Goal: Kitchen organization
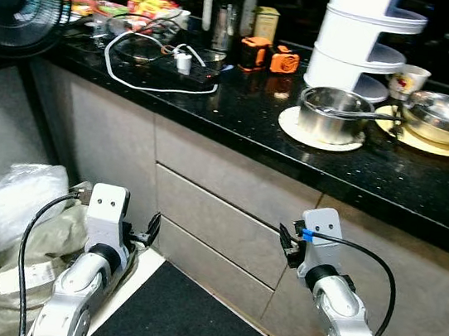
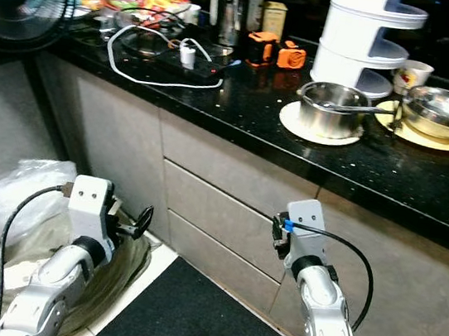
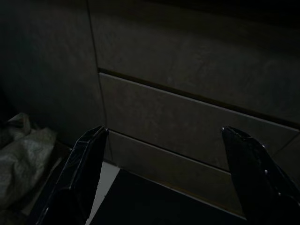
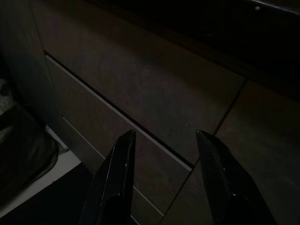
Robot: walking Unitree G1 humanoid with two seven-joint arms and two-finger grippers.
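A shiny steel saucepan (image 1: pixel 331 114) sits on a round white mat on the black speckled worktop (image 1: pixel 239 124), beside a steel bowl (image 1: pixel 441 116) on a yellow plate. Below, facing grey drawer fronts (image 1: pixel 218 213), the left hand (image 3: pixel 164 178) gapes wide and the right hand (image 4: pixel 164 180) stands moderately spread, both empty.

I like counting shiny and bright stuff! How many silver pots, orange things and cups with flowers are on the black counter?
Silver pots: 2, one with a long handle on a white mat, one on a yellow plate.
Orange things: 2, side by side.
Flowered cups: 1.
Total: 5
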